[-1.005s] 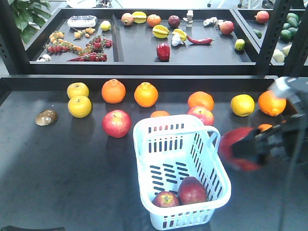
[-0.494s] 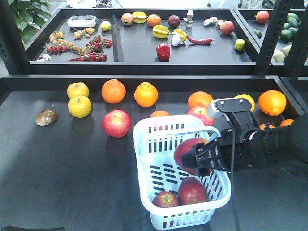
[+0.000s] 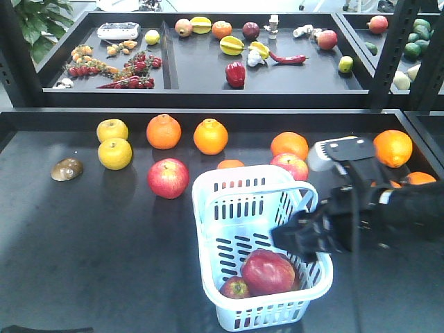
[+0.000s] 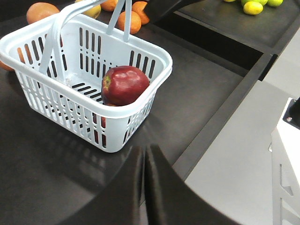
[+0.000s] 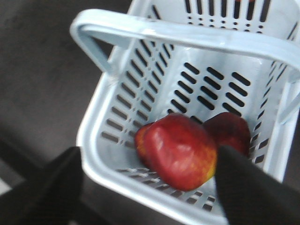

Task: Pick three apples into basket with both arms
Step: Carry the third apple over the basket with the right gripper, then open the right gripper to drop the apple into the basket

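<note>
The pale blue basket (image 3: 208,189) stands mid-table and holds three apples: a big red one (image 3: 267,272) lies on top, a smaller one (image 3: 234,288) beside it, the third mostly hidden. My right gripper (image 3: 300,239) hangs open just above the basket's right side with nothing in it. In the right wrist view its gripper (image 5: 150,157) straddles the top apple (image 5: 180,157) without touching, above the basket (image 5: 89,136). My left gripper (image 4: 144,153) is shut and empty, near the table's front edge, short of the basket (image 4: 159,70) and its apple (image 4: 123,84).
Two more apples (image 3: 168,177) (image 3: 291,165) lie on the table behind the basket, among oranges (image 3: 210,136) and yellow pears (image 3: 114,153). A brown object (image 3: 67,168) lies at the left. A shelf tray (image 3: 170,80) of assorted produce runs along the back.
My right gripper swung in from the right with a red apple, came over the basket and opened. That apple now lies in the basket on the other two.
</note>
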